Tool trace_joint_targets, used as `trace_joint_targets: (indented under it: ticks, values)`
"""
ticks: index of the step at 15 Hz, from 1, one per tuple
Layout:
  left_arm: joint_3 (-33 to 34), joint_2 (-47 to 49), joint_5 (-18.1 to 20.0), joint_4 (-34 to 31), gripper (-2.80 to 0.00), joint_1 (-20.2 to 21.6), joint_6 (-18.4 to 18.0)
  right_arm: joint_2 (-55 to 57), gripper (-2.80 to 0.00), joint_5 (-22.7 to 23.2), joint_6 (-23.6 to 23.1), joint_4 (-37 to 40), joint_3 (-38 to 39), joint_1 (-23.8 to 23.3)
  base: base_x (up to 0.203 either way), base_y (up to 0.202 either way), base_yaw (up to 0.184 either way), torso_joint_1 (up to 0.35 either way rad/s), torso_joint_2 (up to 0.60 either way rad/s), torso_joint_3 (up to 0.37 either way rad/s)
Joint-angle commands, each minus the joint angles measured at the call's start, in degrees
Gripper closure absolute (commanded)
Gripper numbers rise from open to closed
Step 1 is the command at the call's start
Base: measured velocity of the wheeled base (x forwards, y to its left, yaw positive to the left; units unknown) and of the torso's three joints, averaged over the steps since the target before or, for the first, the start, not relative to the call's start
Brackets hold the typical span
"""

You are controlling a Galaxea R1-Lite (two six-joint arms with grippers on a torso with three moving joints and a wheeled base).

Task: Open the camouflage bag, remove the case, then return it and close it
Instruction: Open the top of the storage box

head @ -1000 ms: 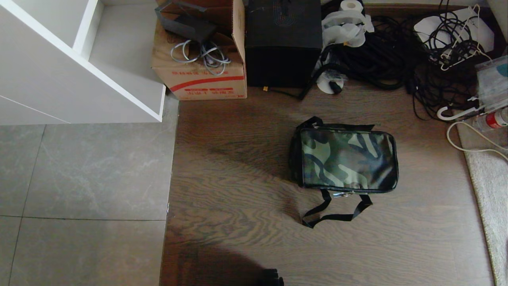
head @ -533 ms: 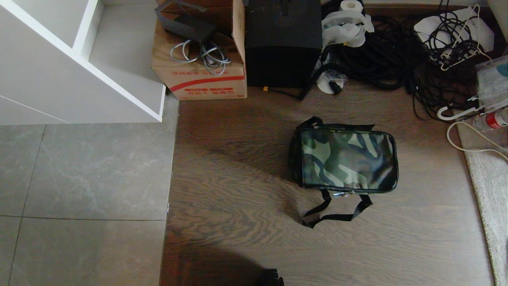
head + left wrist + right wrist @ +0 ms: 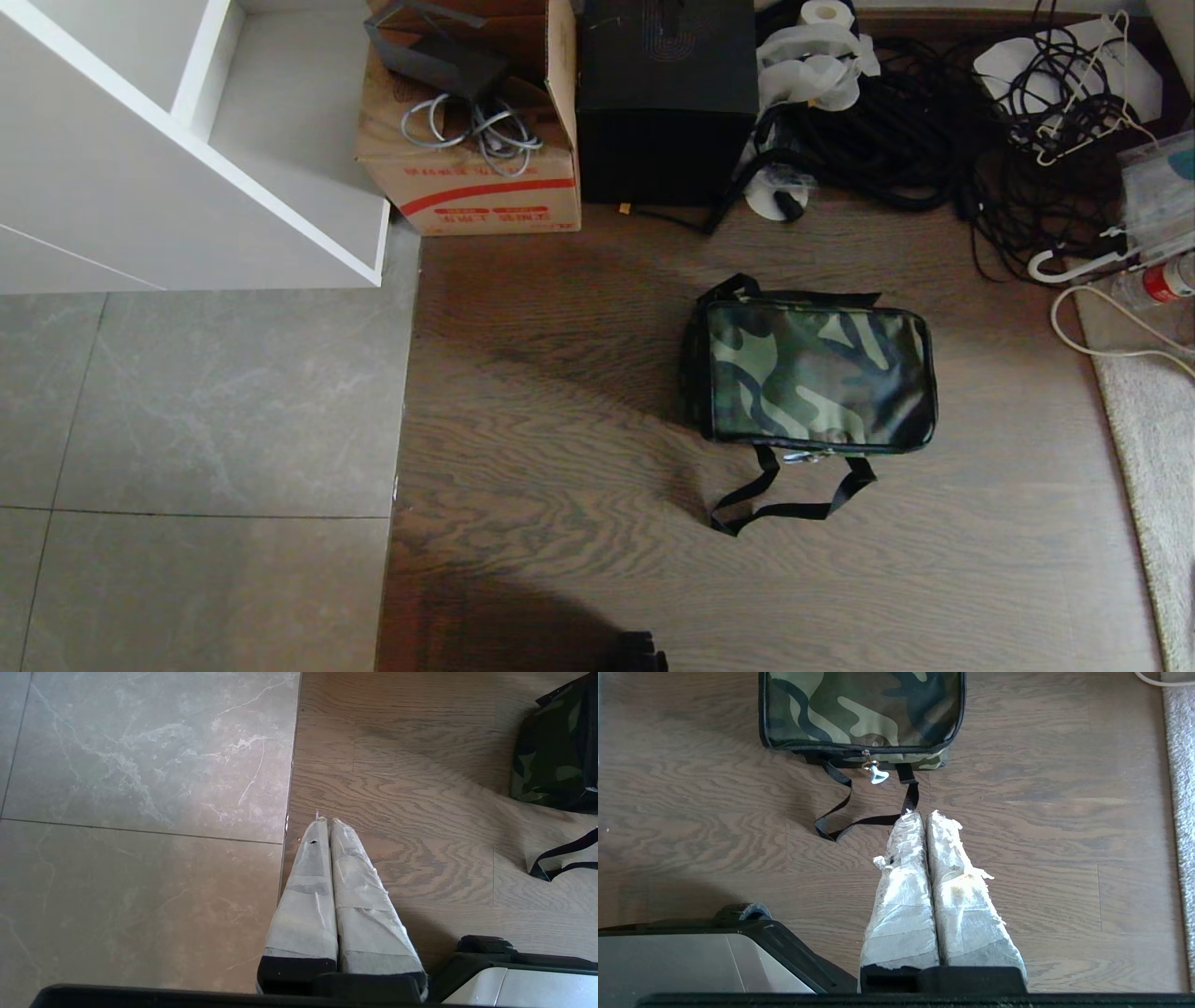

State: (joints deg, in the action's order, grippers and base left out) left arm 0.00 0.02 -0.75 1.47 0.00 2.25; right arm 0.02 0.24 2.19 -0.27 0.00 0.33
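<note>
Camouflage bag [image 3: 817, 373] zipped on wood floor [image 3: 560, 467], ahead of right end effector [image 3: 924, 815] (pinched together, empty); left end effector [image 3: 327, 820] likewise, off beside it.

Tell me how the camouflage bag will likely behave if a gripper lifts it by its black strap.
The camouflage bag looks like soft fabric, so it would probably sag rather than stay rigid. Its strap lies in a limp loop on the wooden floor, so it likely goes taut before the bag rises. The glossy top may be slippery to pinch directly.
</note>
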Motion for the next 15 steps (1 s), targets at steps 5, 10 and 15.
trace_joint_targets:
  ticks: [5,10,15]
  values:
    - [0.5,0.1,0.0,0.0,0.00,0.0,0.0,2.4,0.00,0.6,0.8,9.8,-12.7,0.0,0.000,0.000,0.000,0.000,0.00,0.000]
    - [0.5,0.0,0.0,0.0,0.00,0.1,0.0,26.2,0.00,1.3,15.7,21.5,-29.2,0.2,0.000,0.000,0.000,0.000,0.00,0.000]
    - [0.5,0.0,0.0,0.0,0.00,0.0,0.0,51.7,0.00,6.0,19.8,22.2,-37.5,1.3,0.000,0.000,0.000,0.000,0.00,0.000]
